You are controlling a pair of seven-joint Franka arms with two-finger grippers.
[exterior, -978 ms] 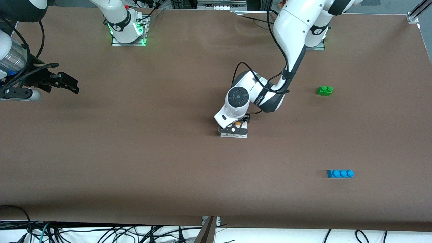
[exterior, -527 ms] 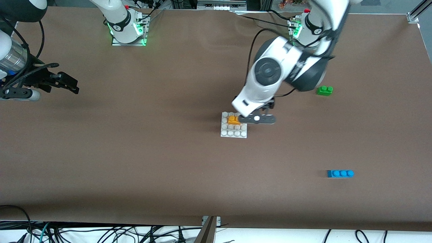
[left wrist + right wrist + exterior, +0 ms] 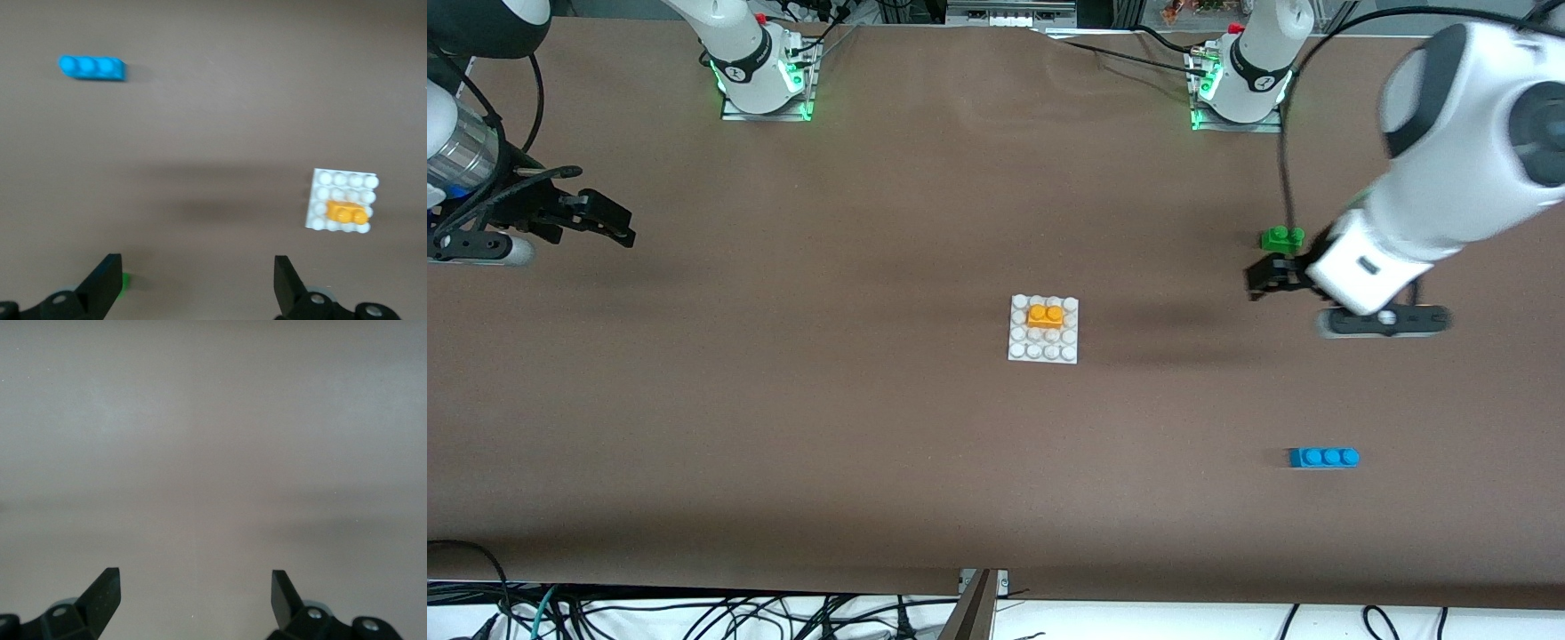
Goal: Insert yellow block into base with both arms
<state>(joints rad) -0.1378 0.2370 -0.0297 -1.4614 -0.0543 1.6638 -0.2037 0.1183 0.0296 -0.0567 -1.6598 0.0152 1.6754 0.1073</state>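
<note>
- The yellow block (image 3: 1045, 316) is seen seated on the base (image 3: 1043, 353) at mid-table.
- The left gripper (image 3: 1263, 278) is held wide and empty above the green brick (image 3: 1282, 237).
- The right gripper (image 3: 609, 222) is parked wide open at its end.

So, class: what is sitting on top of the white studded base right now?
The yellow block sits on the base, in its second stud row from the robots' edge, with neither gripper on it. The studs beneath the block are covered; the other studs are bare.
</note>
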